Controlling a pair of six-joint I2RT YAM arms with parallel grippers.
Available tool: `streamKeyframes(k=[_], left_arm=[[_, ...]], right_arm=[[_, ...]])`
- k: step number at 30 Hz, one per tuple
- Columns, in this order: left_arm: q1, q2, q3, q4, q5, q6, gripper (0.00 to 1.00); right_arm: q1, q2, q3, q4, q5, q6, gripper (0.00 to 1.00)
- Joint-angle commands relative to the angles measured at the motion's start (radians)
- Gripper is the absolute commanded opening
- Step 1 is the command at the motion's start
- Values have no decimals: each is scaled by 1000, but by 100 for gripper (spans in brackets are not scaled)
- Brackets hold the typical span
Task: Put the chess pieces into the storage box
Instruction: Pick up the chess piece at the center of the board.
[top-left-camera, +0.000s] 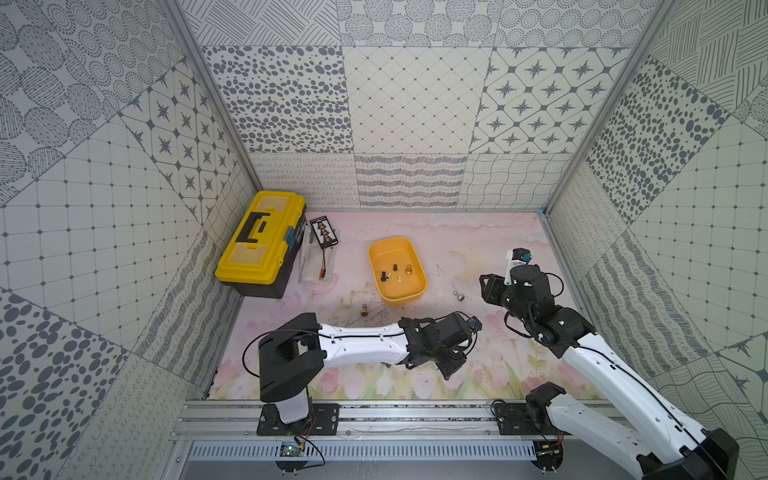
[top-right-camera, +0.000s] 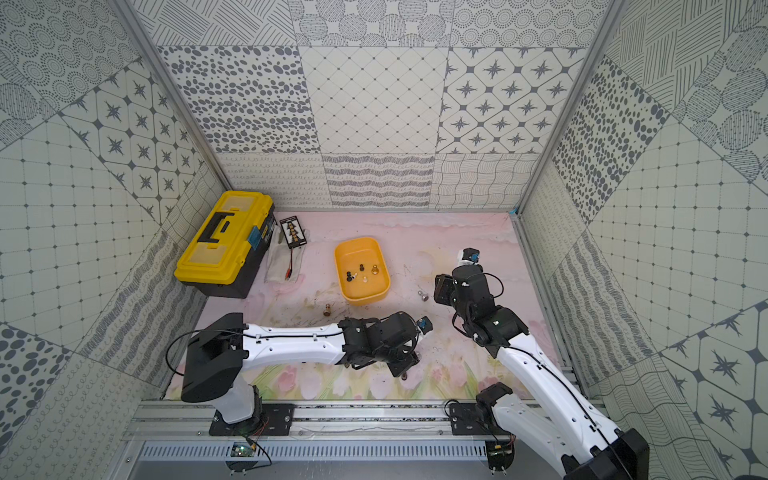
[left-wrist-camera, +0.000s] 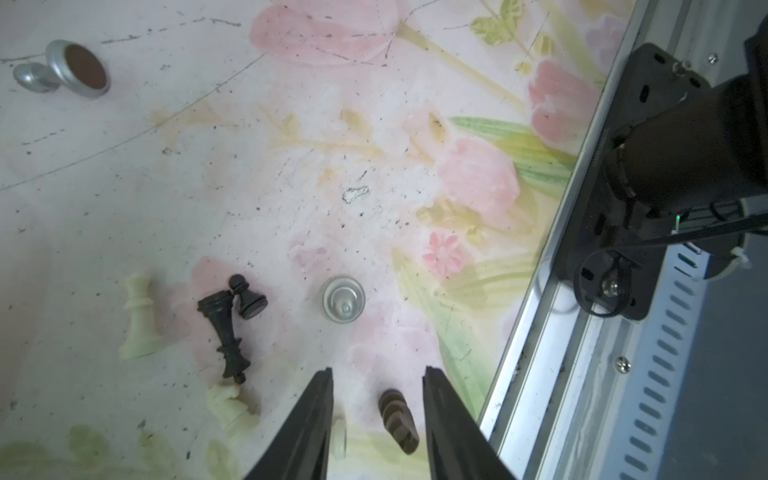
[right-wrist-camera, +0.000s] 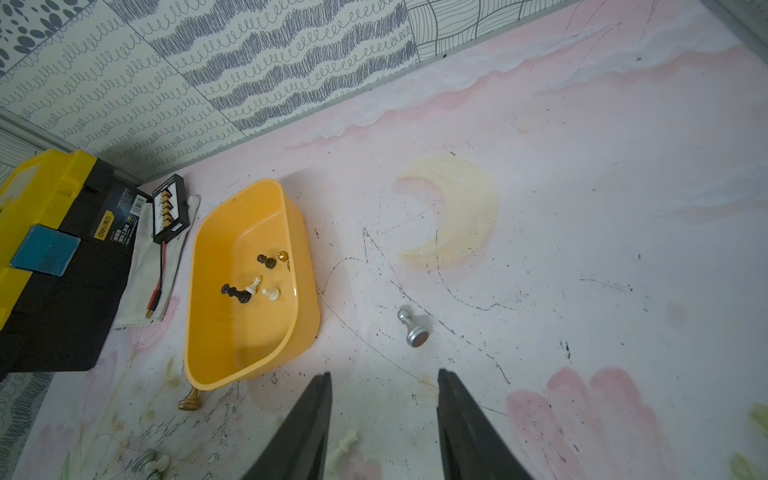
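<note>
The orange-yellow storage box (top-left-camera: 405, 297) (right-wrist-camera: 249, 357) stands mid-table and holds several chess pieces (top-left-camera: 395, 268), black, white and gold. A gold piece (top-left-camera: 365, 311) lies in front of the box. A silver piece (top-left-camera: 458, 296) (right-wrist-camera: 411, 328) lies to its right. Near the front edge my left gripper (left-wrist-camera: 378, 374) hangs open over a brown piece (left-wrist-camera: 399, 419) that lies on the mat between its fingers, untouched. Beside it are a lying black piece (left-wrist-camera: 226, 332), a black pawn (left-wrist-camera: 247, 297), white pieces (left-wrist-camera: 139, 320) and an upright silver piece (left-wrist-camera: 343, 299). My right gripper (right-wrist-camera: 384, 376) is open and empty, right of the box.
A large yellow-and-black toolbox (top-left-camera: 259, 239) sits at the back left. Next to it, a small black board with red leads (top-left-camera: 324, 232) rests on a white cloth (top-left-camera: 318, 266). An aluminium rail (left-wrist-camera: 540, 332) runs along the mat's front edge, close to my left gripper.
</note>
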Motion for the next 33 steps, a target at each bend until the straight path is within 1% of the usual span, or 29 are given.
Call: streamKeyframes(k=[1, 5, 11, 17, 28, 33], left_arm=[[-7, 59, 44, 92, 45, 63, 42], [-7, 99, 60, 85, 70, 57, 41], [-9, 138, 80, 67, -19, 61, 37], [-7, 121, 61, 95, -27, 60, 37], [-7, 118, 41, 101, -74, 53, 37], [-7, 82, 16, 146, -64, 49, 37]], right_arm=[[-7, 10, 0, 56, -18, 9, 48], [-7, 4, 3, 54, -11, 4, 48], [-9, -27, -3, 52, -17, 12, 49], [-11, -38, -8, 44, -20, 8, 49], [-11, -14, -24, 62, -43, 18, 49], [-10, 3, -26, 77, -63, 25, 49]])
